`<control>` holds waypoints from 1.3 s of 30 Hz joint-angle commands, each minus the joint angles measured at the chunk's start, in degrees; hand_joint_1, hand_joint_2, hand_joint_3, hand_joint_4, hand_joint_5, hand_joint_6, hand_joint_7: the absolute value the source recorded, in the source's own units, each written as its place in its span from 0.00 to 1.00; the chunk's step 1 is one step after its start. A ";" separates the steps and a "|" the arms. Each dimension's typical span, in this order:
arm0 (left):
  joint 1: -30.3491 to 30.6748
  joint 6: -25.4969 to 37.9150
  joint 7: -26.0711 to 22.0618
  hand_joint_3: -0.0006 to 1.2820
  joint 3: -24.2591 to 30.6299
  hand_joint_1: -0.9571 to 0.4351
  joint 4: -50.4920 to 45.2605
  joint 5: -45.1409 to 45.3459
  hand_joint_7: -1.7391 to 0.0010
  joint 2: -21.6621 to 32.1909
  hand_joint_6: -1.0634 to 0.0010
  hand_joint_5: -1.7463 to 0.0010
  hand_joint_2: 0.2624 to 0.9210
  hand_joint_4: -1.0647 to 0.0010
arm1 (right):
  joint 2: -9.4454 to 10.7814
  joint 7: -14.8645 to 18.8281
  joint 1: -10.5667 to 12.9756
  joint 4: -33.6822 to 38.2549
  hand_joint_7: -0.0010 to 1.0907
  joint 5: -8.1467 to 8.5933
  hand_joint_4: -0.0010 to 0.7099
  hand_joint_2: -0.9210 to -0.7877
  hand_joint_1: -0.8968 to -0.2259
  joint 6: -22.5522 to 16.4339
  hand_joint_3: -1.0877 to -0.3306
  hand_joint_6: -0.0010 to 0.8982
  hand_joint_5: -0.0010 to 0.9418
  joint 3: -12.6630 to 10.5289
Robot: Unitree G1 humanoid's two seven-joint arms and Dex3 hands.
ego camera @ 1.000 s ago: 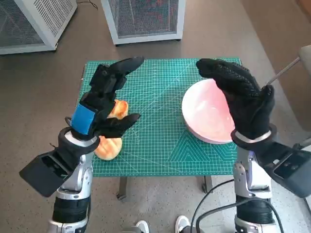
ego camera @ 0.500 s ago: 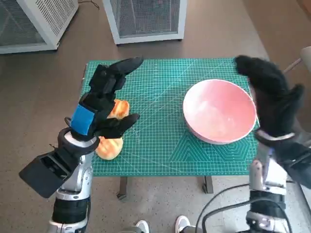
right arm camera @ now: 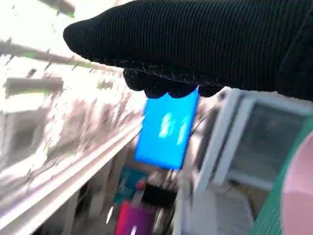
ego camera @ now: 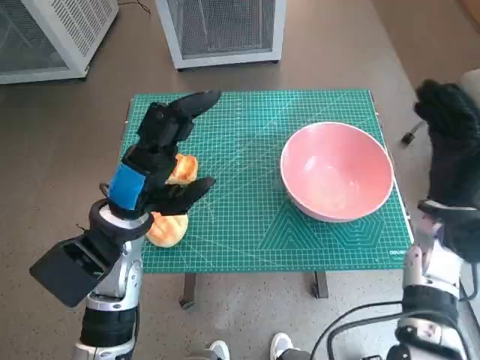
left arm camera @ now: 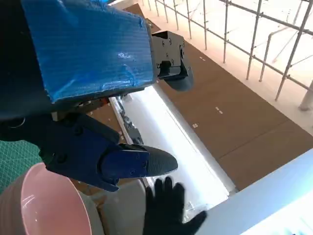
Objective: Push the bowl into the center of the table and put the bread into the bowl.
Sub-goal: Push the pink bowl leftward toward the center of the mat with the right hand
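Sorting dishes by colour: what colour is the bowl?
Pink, inside and out; the bowl shows best in the head view.

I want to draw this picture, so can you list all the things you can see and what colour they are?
Bowl: one, pink, on the right part of the mat.
Bread: pieces, golden orange, at the mat's left edge under the left hand; count unclear.
Cutting mat: one, green with a grid, covering the table.
Cabinets: two, white with mesh, on the floor beyond the table.
Shoes: a pair, white toes, at the bottom edge.
Left hand: black, blue tape, above the bread.
Right hand: black glove, off the table's right edge.
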 commanded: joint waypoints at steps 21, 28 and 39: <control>1.09 0.51 -0.14 0.30 0.44 0.31 -1.49 -0.39 0.58 0.61 1.00 0.70 1.00 0.97 | 2.86 -0.86 -6.37 27.38 0.52 4.40 0.35 0.00 0.79 10.20 0.59 0.02 0.01 -6.01; 1.35 1.24 -0.15 0.30 0.57 0.31 -2.43 -0.35 0.58 0.94 1.00 0.70 1.00 0.97 | 4.42 -1.59 -7.14 29.20 0.47 3.59 0.37 0.00 0.79 12.35 0.57 0.05 0.01 -5.68; 2.36 1.52 0.06 0.30 1.18 0.31 -3.38 -0.07 0.58 1.55 1.00 0.71 1.00 0.96 | 7.51 -1.76 -9.00 30.25 0.44 4.10 0.35 0.00 0.77 15.64 0.60 0.07 0.00 -6.79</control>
